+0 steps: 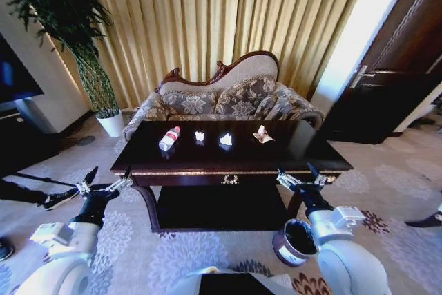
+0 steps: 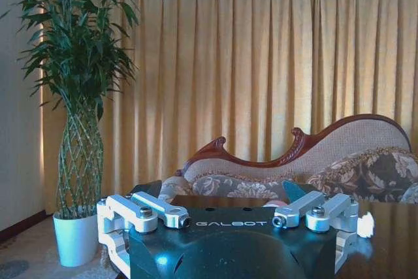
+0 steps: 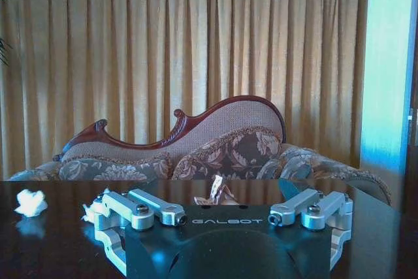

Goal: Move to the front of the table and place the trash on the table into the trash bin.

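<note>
The left gripper [image 2: 230,221] hangs with its fingers spread wide over the near edge of the dark table [image 2: 385,240]. A white paper wad [image 2: 365,225] lies on the tabletop. Beyond stand a floral sofa [image 2: 313,168], gold curtains [image 2: 261,63] and a potted bamboo [image 2: 78,129].

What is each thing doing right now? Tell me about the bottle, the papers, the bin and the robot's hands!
Bottle: lying on its side on the table, cap on.
Paper wads: crumpled, sitting on the table.
Trash bin: upright on the floor, top open.
Left gripper: open, holding nothing.
Right gripper: open, holding nothing.
</note>
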Tool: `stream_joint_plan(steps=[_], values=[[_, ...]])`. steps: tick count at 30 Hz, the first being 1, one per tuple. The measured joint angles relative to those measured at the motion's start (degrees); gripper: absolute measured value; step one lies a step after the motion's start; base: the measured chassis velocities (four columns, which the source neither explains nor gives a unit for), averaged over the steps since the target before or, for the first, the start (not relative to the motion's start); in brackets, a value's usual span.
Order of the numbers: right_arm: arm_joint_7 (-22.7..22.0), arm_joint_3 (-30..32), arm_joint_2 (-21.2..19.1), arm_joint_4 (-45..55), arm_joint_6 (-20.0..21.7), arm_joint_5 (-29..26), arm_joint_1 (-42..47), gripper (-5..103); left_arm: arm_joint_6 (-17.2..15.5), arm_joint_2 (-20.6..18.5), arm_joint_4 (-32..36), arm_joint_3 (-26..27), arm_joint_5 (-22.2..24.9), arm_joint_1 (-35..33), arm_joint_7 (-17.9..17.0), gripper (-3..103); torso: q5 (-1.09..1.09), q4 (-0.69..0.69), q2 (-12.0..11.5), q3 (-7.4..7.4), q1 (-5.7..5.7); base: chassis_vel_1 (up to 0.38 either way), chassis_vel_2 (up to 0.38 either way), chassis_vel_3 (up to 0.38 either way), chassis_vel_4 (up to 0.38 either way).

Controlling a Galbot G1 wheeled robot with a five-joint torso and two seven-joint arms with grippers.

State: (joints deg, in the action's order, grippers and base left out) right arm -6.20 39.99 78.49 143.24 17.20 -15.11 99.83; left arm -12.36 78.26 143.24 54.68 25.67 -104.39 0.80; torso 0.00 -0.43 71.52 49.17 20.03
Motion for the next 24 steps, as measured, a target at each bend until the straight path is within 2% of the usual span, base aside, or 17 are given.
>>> stream_joint_plan(steps=[9, 12, 17, 19, 20, 24], values=[[0.0, -0.6, -0.9, 0.0, 0.1, 0.8, -1.1, 100, 0.0, 0.1, 0.0, -0.1, 0.2, -0.3, -0.2, 100, 0.00, -0.01, 0.0, 0.02, 0.06, -0.124, 0.106, 0.104, -0.121], [-1.8, -1.0, -3.4, 0.0, 3.4, -3.7, -4.3, 100, 0.0, -0.3, 0.0, 0.0, 0.1, -0.6, -0.7, 100, -0.01, -0.01, 0.0, -0.01, -0.03, 0.000, 0.000, 0.000, 0.000], [-2.6, -1.1, -6.5, -0.4, 6.7, -7.1, -8.7, 100, -0.1, -0.8, 0.0, 0.2, 0.0, -0.6, -1.4, 100, -0.01, 0.01, 0.0, -0.02, -0.06, 0.000, 0.000, 0.000, 0.000], [-2.7, -1.3, -8.4, -1.7, 8.4, -9.3, -11.6, 100, -0.3, -0.9, 0.0, 0.3, -0.2, -0.7, -1.5, 100, 0.01, -0.02, 0.0, -0.02, -0.05, 0.000, 0.000, 0.000, 0.000], [-2.7, -1.9, -10.8, -4.1, 9.7, -12.1, -15.7, 100, -0.4, -0.9, 0.0, 0.4, -0.2, -1.2, -1.6, 100, 0.00, 0.00, 0.0, 0.00, -0.03, 0.000, 0.000, 0.000, 0.000], [-2.7, -3.4, -14.4, -9.3, 11.1, -15.6, -21.9, 100, -0.4, -0.8, 0.0, 1.1, -0.2, -2.1, -1.8, 100, 0.00, 0.02, 0.0, 0.01, 0.02, 0.000, 0.000, 0.000, 0.000]])
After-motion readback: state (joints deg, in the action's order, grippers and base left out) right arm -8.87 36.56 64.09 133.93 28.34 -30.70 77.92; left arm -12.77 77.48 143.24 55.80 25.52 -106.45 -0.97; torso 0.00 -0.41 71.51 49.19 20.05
